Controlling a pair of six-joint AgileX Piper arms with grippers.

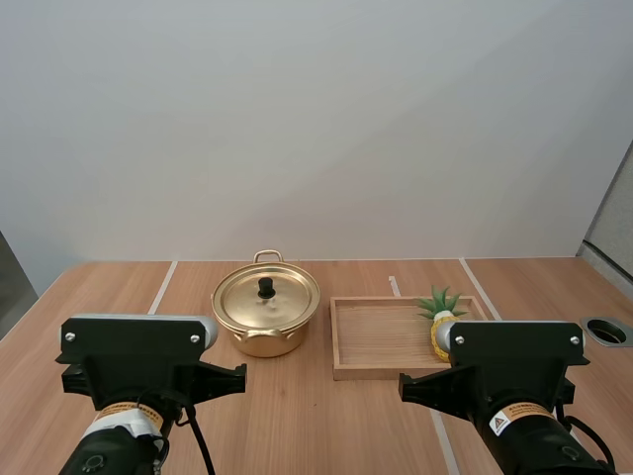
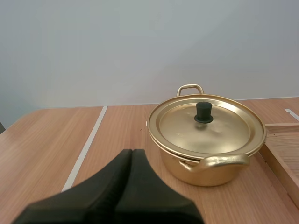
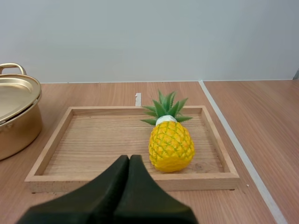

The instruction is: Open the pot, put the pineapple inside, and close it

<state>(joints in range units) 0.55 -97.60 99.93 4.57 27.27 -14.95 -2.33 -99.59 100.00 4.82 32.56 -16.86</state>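
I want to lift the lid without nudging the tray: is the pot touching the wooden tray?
Apart. The right wrist view shows a strip of bare table between the pot and the wooden tray.

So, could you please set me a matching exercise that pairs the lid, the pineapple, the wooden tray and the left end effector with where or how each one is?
Column one:
1. lid
2. pineapple
3. wooden tray
4. left end effector

Column two:
A. shut on nothing
B. lying inside the wooden tray
C. sitting on the pot
D. just right of the pot in the high view

Pairs: 1-C, 2-B, 3-D, 4-A.
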